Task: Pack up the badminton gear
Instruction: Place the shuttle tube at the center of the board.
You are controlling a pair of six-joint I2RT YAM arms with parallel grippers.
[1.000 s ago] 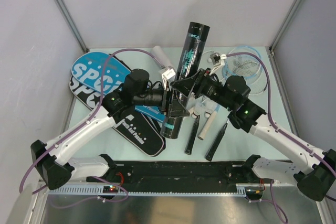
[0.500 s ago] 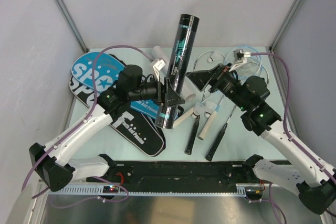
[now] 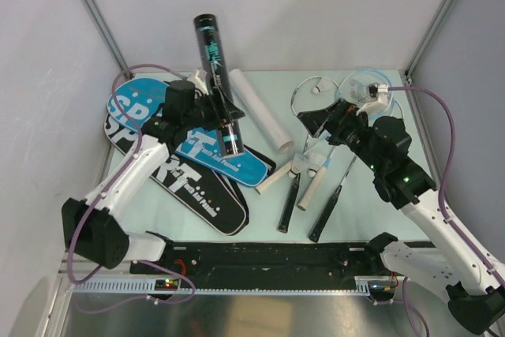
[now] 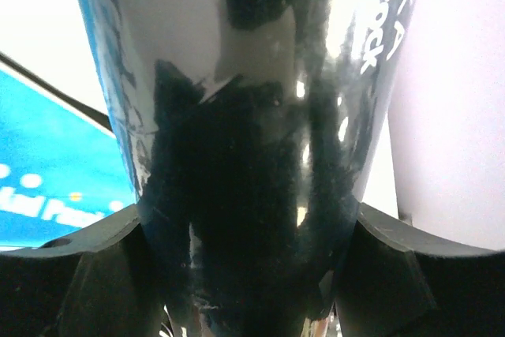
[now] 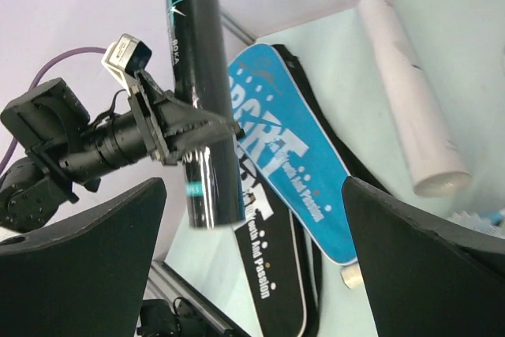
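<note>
Grey panels (image 3: 316, 5) wall a pale table (image 3: 260, 207) bearing rackets (image 3: 286, 203)

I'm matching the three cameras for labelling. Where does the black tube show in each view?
Top external: the black tube slants at upper left of centre, its lower end over the blue bag.
Left wrist: the black tube fills the middle of the picture, with the blue bag at the left edge.
Right wrist: the black tube runs down from the top edge, left of centre, with the blue bag to its right.
Shared landmark: the blue bag.
</note>
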